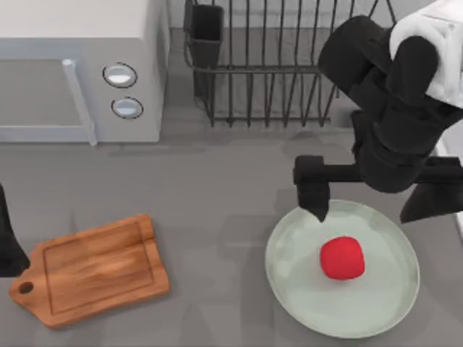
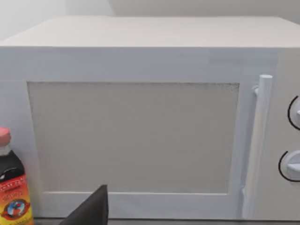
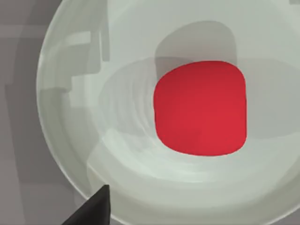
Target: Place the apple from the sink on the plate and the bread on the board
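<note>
The red apple [image 1: 342,258] lies near the middle of the mint-green plate [image 1: 300,293] at the front right. My right gripper [image 1: 365,215] hovers over the plate's far rim, open, its fingers spread wide and holding nothing. In the right wrist view the apple [image 3: 200,108] rests on the plate [image 3: 70,98] just below, with one dark fingertip [image 3: 93,208] at the frame's edge. The wooden board [image 1: 90,269] lies bare at the front left. Only a strip of the sink shows at the right edge, and the bread is out of view. My left arm [image 1: 7,242] is parked at the left edge.
A white microwave [image 1: 72,65] stands at the back left, and the left wrist view faces its door [image 2: 133,136]. A dark sauce bottle [image 2: 11,187] stands beside it. A black wire dish rack [image 1: 268,65] sits at the back centre.
</note>
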Controlling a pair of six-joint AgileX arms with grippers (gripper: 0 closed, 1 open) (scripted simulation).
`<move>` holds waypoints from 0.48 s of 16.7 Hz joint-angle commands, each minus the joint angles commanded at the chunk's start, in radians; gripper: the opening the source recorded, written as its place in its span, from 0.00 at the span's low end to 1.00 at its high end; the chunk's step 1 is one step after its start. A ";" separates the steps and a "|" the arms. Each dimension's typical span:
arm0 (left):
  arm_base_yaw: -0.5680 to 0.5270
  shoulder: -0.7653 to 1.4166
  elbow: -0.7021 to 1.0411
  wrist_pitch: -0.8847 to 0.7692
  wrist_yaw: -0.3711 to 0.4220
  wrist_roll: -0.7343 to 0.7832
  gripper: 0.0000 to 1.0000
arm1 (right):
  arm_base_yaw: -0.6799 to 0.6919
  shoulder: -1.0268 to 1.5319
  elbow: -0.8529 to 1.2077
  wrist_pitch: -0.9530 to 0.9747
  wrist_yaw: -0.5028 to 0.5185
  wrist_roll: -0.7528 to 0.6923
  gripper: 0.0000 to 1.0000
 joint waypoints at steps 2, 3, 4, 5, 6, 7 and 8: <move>0.000 0.000 0.000 0.000 0.000 0.000 1.00 | -0.034 -0.089 -0.079 0.066 0.000 -0.035 1.00; 0.000 0.000 0.000 0.000 0.000 0.000 1.00 | -0.055 -0.150 -0.131 0.108 0.000 -0.056 1.00; 0.000 0.000 0.000 0.000 0.000 0.000 1.00 | -0.079 -0.220 -0.189 0.155 0.000 -0.081 1.00; 0.000 0.000 0.000 0.000 0.000 0.000 1.00 | -0.105 -0.300 -0.252 0.206 0.000 -0.108 1.00; 0.000 0.000 0.000 0.000 0.000 0.000 1.00 | -0.134 -0.391 -0.320 0.263 0.000 -0.137 1.00; 0.000 0.000 0.000 0.000 0.000 0.000 1.00 | -0.164 -0.489 -0.391 0.322 0.000 -0.168 1.00; 0.000 0.000 0.000 0.000 0.000 0.000 1.00 | -0.196 -0.595 -0.466 0.385 0.000 -0.201 1.00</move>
